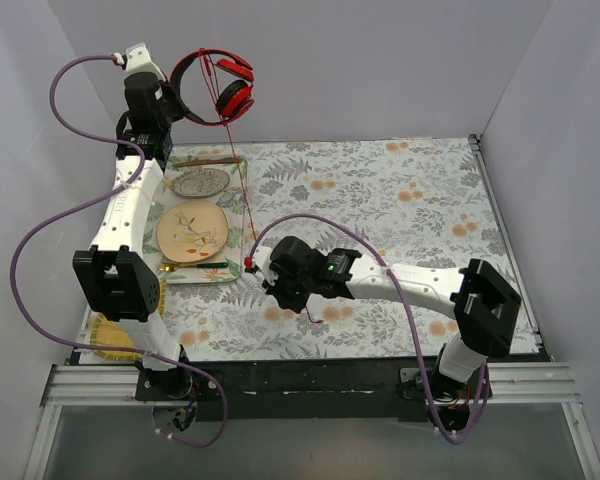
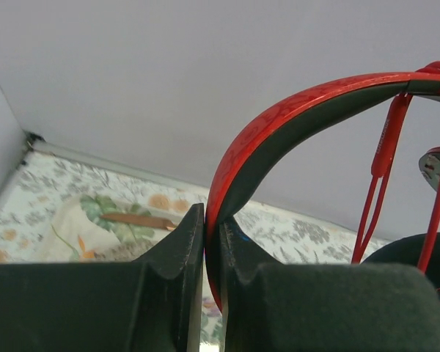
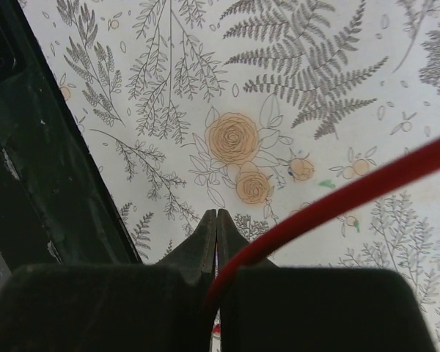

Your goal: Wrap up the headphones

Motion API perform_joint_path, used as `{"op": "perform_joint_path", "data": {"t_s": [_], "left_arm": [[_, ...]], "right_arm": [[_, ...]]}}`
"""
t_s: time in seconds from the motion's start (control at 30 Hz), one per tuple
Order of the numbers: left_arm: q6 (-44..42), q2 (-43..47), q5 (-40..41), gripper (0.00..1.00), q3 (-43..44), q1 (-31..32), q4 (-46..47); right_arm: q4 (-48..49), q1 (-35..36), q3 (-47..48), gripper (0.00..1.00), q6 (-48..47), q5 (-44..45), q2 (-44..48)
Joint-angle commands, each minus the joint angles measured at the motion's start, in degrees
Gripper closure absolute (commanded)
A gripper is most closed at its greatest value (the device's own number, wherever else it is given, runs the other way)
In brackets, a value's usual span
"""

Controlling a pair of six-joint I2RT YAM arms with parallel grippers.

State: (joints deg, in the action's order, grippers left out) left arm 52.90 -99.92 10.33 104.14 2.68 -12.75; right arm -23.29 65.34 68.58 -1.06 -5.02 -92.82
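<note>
The red headphones [image 1: 225, 88] hang in the air at the back left, held by their black-and-red headband [image 2: 293, 117]. My left gripper [image 1: 168, 105] is shut on the headband; the left wrist view [image 2: 211, 227] shows the band pinched between the jaws. The thin red cable [image 1: 242, 190] runs taut from the earcups down to my right gripper [image 1: 268, 272], which is shut on it low over the floral cloth. In the right wrist view [image 3: 217, 220] the cable [image 3: 337, 198] passes between the closed jaws and out to the right.
A tray [image 1: 242, 215] at the left holds a cream plate [image 1: 192, 230], a grey patterned plate [image 1: 201, 182] and cutlery. A yellow mat [image 1: 110, 340] lies at the near left. White walls enclose the table.
</note>
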Motion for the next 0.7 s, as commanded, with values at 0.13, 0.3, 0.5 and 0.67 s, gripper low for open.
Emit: {"op": "perform_joint_path", "data": {"t_s": [0.13, 0.3, 0.5, 0.67], "left_arm": [[13.09, 2.71, -14.89, 1.00, 1.86, -1.80, -4.74], [12.05, 3.06, -13.23, 1.00, 1.25, -1.89, -4.74], [9.68, 2.97, -12.00, 1.00, -0.60, -1.97, -3.08], [-7.60, 5.34, 2.48, 1.00, -14.43, 2.84, 8.06]], "right_arm": [[1.85, 1.10, 2.17, 0.99, 0.45, -0.79, -3.77], [1.40, 1.28, 2.35, 0.99, 0.36, -1.49, -4.30], [-0.70, 2.50, 3.84, 0.99, 0.62, -0.53, -3.07], [-7.46, 6.28, 11.91, 0.99, -0.96, 3.51, -1.93]]}}
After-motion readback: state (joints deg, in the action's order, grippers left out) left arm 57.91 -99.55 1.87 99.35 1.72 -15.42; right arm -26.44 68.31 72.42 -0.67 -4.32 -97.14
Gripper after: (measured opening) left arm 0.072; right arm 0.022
